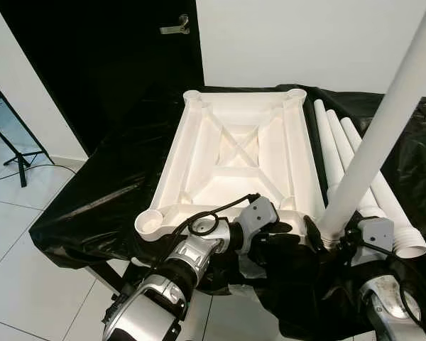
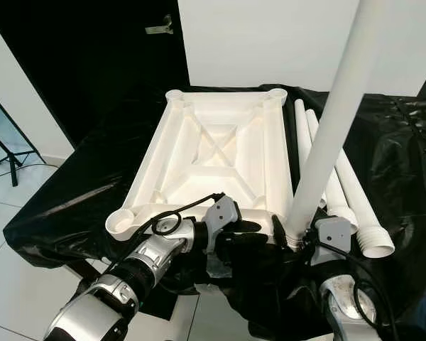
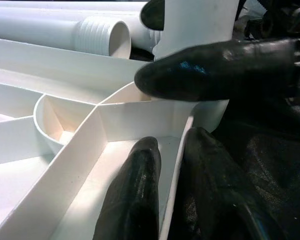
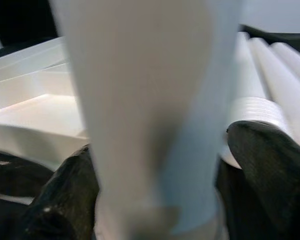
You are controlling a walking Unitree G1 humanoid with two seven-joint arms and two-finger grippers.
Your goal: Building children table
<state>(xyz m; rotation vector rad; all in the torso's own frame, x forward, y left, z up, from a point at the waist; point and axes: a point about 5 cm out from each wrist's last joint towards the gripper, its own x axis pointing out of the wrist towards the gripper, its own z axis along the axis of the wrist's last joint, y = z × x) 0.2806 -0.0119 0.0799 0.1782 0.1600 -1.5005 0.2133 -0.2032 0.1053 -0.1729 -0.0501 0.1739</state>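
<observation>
Risk of cross-threading at the near right corner socket of the upside-down white plastic tabletop (image 1: 238, 153), pinched at its near rim by the left gripper (image 1: 298, 238), should the upright white tubular leg (image 1: 383, 121), clamped low in the right gripper (image 1: 337, 238), lean off-axis.

Readable text: none is showing anywhere in these views.
Tabletop (image 1: 238, 153): plain white plastic, lying underside up, nothing printed or moulded that is reading as letters or numbers.
Legs (image 1: 341, 153): lying just beside the tabletop, carrying no label or brand.
Black sheet (image 1: 106, 192): spreading under the tabletop, bearing no sign or mark.
</observation>
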